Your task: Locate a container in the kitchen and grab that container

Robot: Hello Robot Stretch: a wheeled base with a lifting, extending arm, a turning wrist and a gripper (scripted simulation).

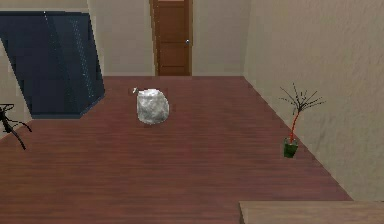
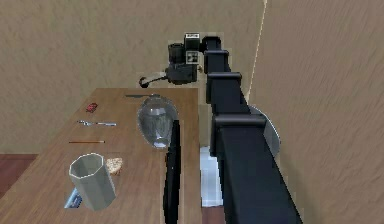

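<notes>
On the wooden table in the arm side view stands a clear, rounded glass vessel. A pale faceted cup stands nearer, at the table's front left. The dark arm rises along the table's right side. At its far end sits my gripper, over the table's far edge, with the beige wall behind it. Its thin fingers point left. I cannot tell whether it holds anything.
A dark upright slab, a blue card, a pen and a small red thing lie on the table. Ahead are a wood floor, a grey crumpled ball, a blue cabinet, a wooden door and a twiggy potted plant.
</notes>
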